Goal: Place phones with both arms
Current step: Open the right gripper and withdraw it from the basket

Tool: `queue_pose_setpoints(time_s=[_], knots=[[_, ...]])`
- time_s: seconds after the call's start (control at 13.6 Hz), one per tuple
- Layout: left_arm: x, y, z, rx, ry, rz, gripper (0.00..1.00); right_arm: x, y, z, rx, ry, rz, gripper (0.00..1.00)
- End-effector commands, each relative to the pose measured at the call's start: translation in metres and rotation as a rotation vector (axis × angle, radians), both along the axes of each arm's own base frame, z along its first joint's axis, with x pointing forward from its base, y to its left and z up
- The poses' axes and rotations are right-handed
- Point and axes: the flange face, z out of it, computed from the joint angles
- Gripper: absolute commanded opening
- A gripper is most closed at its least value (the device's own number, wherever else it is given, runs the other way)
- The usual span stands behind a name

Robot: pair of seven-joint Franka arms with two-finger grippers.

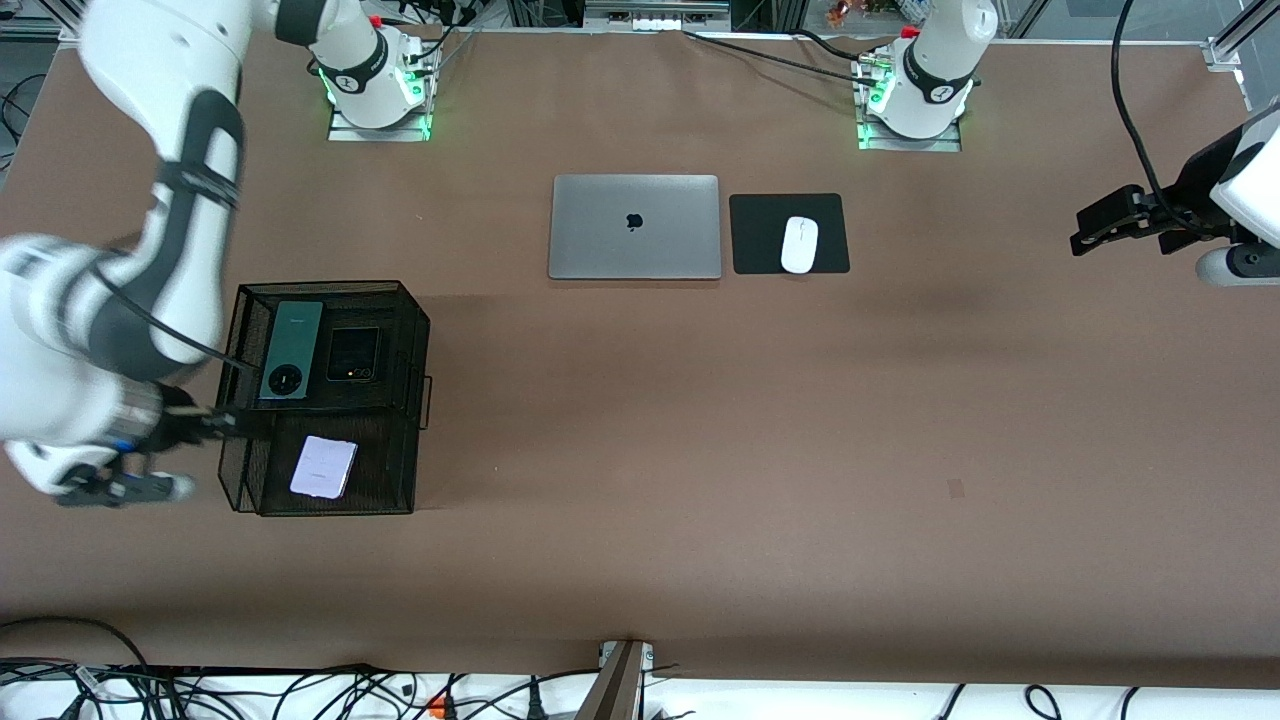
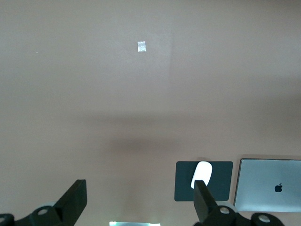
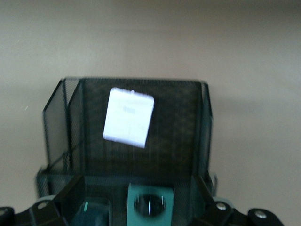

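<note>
A black wire-mesh basket (image 1: 415,345) with two tiers holds all three phones. The long dark-green phone (image 1: 290,350) and the small square black phone (image 1: 352,354) lie side by side on the upper tier. The pale-lilac phone (image 1: 324,467) lies in the lower tier, nearer the front camera. My right gripper (image 1: 228,420) is open and empty over the basket's edge. In the right wrist view the gripper (image 3: 138,197) is over the green phone (image 3: 149,202), with the black phone (image 3: 94,212) beside it and the lilac phone (image 3: 128,117) farther off. My left gripper (image 1: 1085,235) is open and empty (image 2: 140,202) over bare table.
A closed grey laptop (image 1: 635,227) lies mid-table toward the bases. Beside it a white mouse (image 1: 799,244) sits on a black pad (image 1: 760,235). Both show in the left wrist view: the mouse (image 2: 202,174) and the laptop (image 2: 270,190). A small tape mark (image 1: 956,488) is on the brown tabletop.
</note>
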Motion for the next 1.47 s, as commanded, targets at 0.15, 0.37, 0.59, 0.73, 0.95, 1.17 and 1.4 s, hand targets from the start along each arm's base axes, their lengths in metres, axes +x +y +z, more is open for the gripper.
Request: queue_pose_setpoints(time_s=[0.15,0.37,0.59,0.73,0.95,1.17,1.4], knots=[[-0.007,-0.001,0.007,0.021,0.004,-0.001,1.00,-0.028,-0.006,0.079,0.043,0.064,-0.135,0.99],[-0.007,-0.001,0.007,0.021,0.006,-0.002,1.00,-0.034,-0.002,0.082,0.056,0.097,-0.216,0.99],[-0.007,-0.001,0.007,0.021,0.006,-0.002,1.00,-0.028,-0.008,0.089,0.091,0.130,-0.265,0.99],[-0.007,0.000,0.007,0.021,0.004,-0.004,1.00,-0.027,-0.009,0.100,0.052,0.126,-0.248,0.99],[-0.007,0.000,0.008,0.020,0.002,-0.007,1.00,-0.033,-0.008,0.113,0.008,0.124,-0.181,0.99],[-0.007,-0.001,0.009,0.020,-0.001,-0.005,1.00,-0.044,-0.003,0.134,-0.049,0.067,-0.128,0.99],[-0.008,0.001,0.010,0.019,0.000,0.001,1.00,-0.069,-0.005,0.128,-0.054,-0.012,-0.131,0.99]])
